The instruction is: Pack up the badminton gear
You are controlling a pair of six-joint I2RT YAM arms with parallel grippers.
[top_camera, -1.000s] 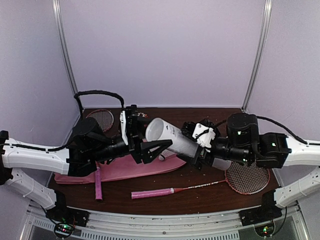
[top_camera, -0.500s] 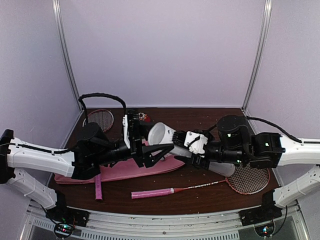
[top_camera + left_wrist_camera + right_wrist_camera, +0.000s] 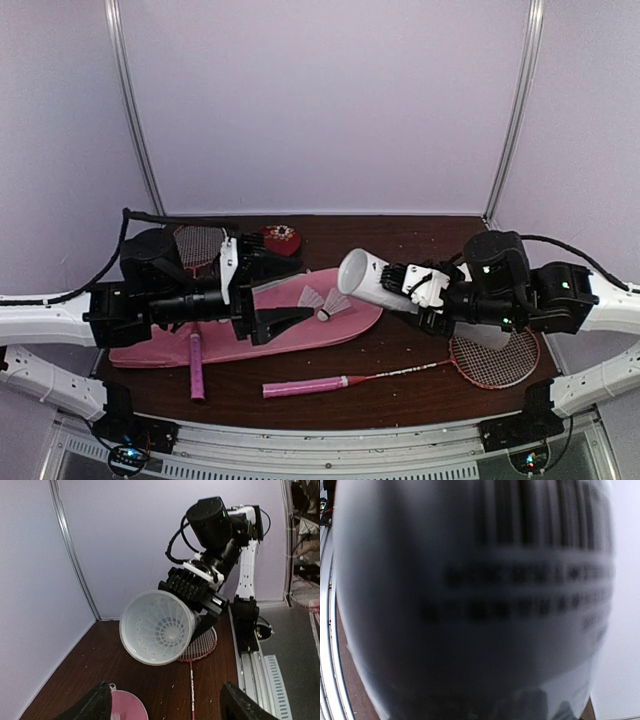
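Note:
My right gripper [image 3: 418, 290] is shut on the long white tube [image 3: 368, 281] and holds it tilted above the table, mouth toward the left arm. The left wrist view looks into the tube's mouth [image 3: 157, 627]; one shuttlecock sits inside. The tube fills the right wrist view [image 3: 475, 600] and hides the fingers. My left gripper [image 3: 285, 297] is open and empty over the pink bag [image 3: 230, 340]. Two shuttlecocks [image 3: 312, 298] [image 3: 340, 305] lie on the bag. One racket [image 3: 400, 373] lies at the front, its handle [image 3: 300, 387] pink. The other racket's head [image 3: 200, 240] shows at the back left.
A small dark red dish [image 3: 281, 238] stands at the back, behind the bag. The second racket's pink handle [image 3: 197, 365] sticks out from the bag toward the front. The front racket's head [image 3: 202, 645] lies below the right arm.
My left gripper has drawn back to the left, away from the tube's mouth, uncovering two shuttlecocks on the bag. The right arm has shifted the tube to the right.

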